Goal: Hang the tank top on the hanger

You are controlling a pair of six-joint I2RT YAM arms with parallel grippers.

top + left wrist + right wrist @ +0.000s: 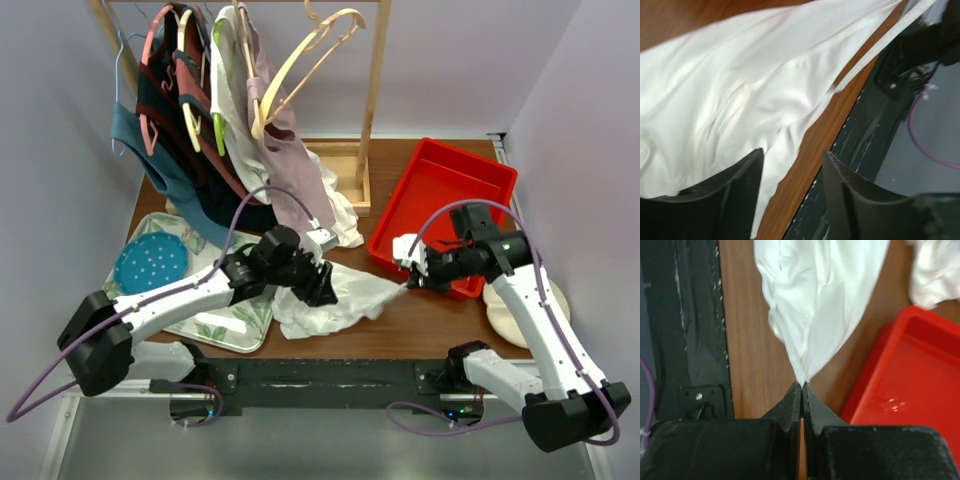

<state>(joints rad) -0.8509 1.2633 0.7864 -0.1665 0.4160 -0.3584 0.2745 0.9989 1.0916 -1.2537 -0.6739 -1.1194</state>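
From above, the tank top (340, 295) is being shown crumpled on the surface (430, 325), partly hidden by the left gripper (318, 285); the hanger (312, 68) is being seen hanging on the rack (375, 90). At the left wrist, jaws are being shown apart over the cloth. At the right wrist, the right gripper (801, 387) is being shown clamped on a pinched corner.

Tank top (335, 300): thin white cloth, smooth, with a faint sheen and soft creases. Desk (430, 325): brown wood with visible grain and a satin finish. Red tray (440, 195): moulded plastic, glossy, catching highlights. Left gripper (792, 159) and right gripper (801, 387): black plastic, matt, finely textured. Hanger (300, 62): pale cream, smooth; material not discernible. Rack post (374, 90): pale bare wood, matt. Base plate (320, 375) along the desk's near edge: black, matt, flecked with scuffs.
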